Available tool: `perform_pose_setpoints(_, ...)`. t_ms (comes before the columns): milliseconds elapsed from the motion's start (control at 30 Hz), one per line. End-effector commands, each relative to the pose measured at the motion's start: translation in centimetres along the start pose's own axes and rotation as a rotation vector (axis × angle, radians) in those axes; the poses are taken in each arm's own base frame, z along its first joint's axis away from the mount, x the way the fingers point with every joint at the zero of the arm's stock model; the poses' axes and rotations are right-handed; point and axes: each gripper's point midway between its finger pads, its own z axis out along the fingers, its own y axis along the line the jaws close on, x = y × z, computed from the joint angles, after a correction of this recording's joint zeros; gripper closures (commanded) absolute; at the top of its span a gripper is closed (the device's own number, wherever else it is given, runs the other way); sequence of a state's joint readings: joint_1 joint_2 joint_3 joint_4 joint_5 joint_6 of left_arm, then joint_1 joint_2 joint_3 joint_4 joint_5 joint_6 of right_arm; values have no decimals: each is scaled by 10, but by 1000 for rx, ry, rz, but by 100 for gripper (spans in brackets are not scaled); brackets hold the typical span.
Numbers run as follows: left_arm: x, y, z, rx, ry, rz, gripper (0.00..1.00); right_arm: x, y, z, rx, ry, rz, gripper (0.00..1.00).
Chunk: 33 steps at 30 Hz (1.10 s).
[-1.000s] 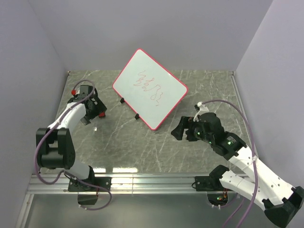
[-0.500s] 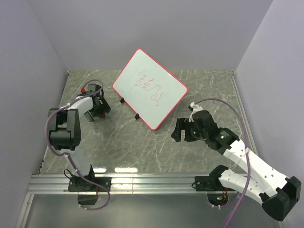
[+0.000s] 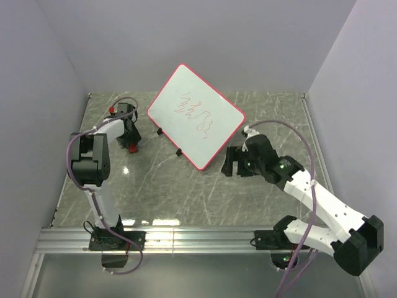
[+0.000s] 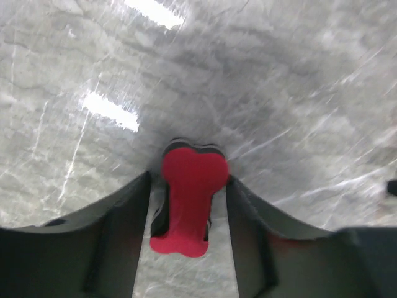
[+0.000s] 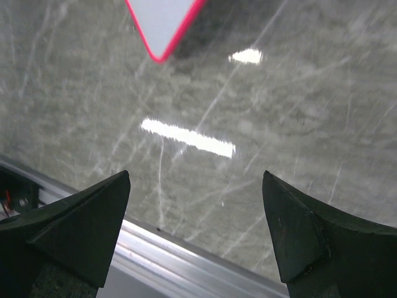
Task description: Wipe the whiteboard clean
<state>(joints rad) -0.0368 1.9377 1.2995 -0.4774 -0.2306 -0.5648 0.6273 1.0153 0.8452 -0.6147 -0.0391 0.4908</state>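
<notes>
The whiteboard [image 3: 195,115] stands tilted on small black feet at the back middle, red scribbles on its face; only its lower corner [image 5: 162,22] shows in the right wrist view. A small red-and-black eraser [image 4: 189,186] lies on the marble to the board's left, also seen from above [image 3: 132,148]. My left gripper [image 4: 188,208] reaches down over it [image 3: 130,141], with the jaws still closing in on both sides of its wide head. My right gripper [image 3: 231,162] hovers open and empty just right of the board's lower corner [image 5: 195,230], above the table.
Grey walls close in on the left, back and right of the marble table [image 3: 186,186]. An aluminium rail [image 5: 186,261] runs along the near edge, under the right gripper's view. Purple cables trail from both arms.
The left arm swung its gripper down over the eraser and its jaws narrowed around it. The right arm moved left and forward toward the board's lower corner, jaws still wide.
</notes>
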Motion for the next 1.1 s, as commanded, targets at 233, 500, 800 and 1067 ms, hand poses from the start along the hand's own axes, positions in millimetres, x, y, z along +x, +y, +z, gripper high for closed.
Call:
perform_pose_setpoints(233, 26, -23, -2, 74, 67, 37, 89, -149, -40, -12, 72, -272, 203, 8)
perform_pose_setpoints(500, -16, -85, -86, 208, -73, 58, 100, -250, -29, 12, -246, -310, 358, 13)
perform_pose_setpoints(800, -15, -203, -180, 491, -109, 149, 100, -286, -31, 58, -391, -249, 379, 20)
perform_pose_setpoints(1067, 39, -290, -222, 711, -52, 278, 100, -251, -20, 79, -450, -168, 382, 56)
